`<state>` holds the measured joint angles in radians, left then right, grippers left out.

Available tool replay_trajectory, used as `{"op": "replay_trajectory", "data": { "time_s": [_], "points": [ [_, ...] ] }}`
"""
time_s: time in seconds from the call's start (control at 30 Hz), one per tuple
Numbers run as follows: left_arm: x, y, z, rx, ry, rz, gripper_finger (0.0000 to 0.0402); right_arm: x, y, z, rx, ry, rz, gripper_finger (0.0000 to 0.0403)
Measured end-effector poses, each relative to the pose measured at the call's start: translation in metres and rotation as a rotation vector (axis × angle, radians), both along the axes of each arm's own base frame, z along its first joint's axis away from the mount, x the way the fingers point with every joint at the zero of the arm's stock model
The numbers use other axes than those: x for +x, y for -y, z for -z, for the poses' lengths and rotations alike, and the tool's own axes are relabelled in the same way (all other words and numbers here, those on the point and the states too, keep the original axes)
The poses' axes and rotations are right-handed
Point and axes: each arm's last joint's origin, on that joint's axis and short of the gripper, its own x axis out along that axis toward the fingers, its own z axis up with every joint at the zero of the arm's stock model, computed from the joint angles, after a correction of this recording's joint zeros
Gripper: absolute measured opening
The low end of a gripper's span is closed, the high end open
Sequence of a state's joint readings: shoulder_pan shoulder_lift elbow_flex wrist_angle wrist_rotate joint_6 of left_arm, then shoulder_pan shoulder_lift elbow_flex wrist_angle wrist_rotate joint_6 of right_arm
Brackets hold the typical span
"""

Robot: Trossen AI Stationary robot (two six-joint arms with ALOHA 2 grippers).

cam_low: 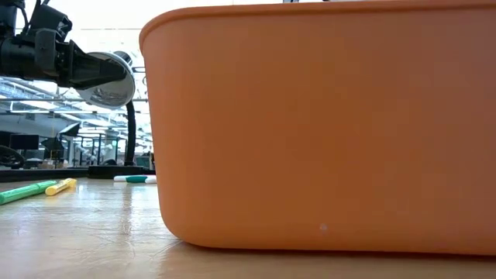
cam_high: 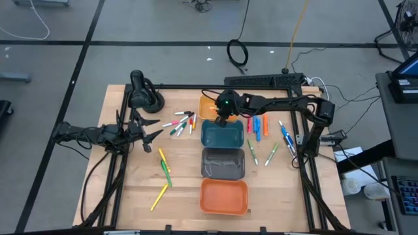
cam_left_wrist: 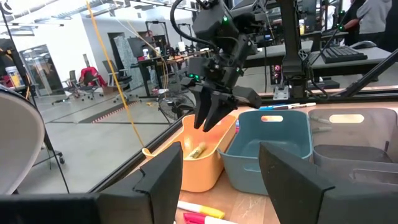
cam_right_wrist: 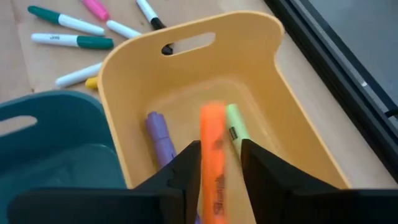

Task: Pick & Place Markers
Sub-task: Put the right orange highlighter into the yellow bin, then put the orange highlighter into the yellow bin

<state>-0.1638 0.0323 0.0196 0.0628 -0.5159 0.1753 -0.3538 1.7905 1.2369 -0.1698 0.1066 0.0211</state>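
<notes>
Dropping an orange marker into the light orange bin

Right gripper (cam_right_wrist: 214, 163), low in its wrist view, has the orange marker (cam_right_wrist: 213, 158) between slightly parted fingers above the light orange bin (cam_right_wrist: 298, 112); open fully, staying centred. Left gripper (cam_high: 151, 133) waits half open at the table's (cam_high: 183, 196) left.

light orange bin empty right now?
No. The right wrist view shows a purple marker and a light green marker lying in the light orange bin, with an orange marker above them.
</notes>
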Motion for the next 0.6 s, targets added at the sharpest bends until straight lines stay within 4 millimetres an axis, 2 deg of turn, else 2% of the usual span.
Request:
{"op": "replay_trajectory", "data": {
  "time_s": [0.23,0.37,0.5,0.6],
  "points": [
    [0.0,0.0,0.0,0.0,0.0,0.0,0.0214,0.0,-0.001,0.0,0.008,0.002,0.007,0.0118],
    [0.0,0.0,0.0,0.0,0.0,0.0,0.0214,-0.009,-0.004,-0.014,0.012,-0.008,0.008,0.0117],
    [0.0,0.0,0.0,0.0,0.0,0.001,0.0214,-0.028,-0.01,-0.034,0.055,-0.04,0.043,0.0116],
    [0.0,0.0,0.0,0.0,0.0,0.0,0.0214,-0.047,-0.017,-0.047,0.116,-0.09,0.129,0.0116]
  ]
}}
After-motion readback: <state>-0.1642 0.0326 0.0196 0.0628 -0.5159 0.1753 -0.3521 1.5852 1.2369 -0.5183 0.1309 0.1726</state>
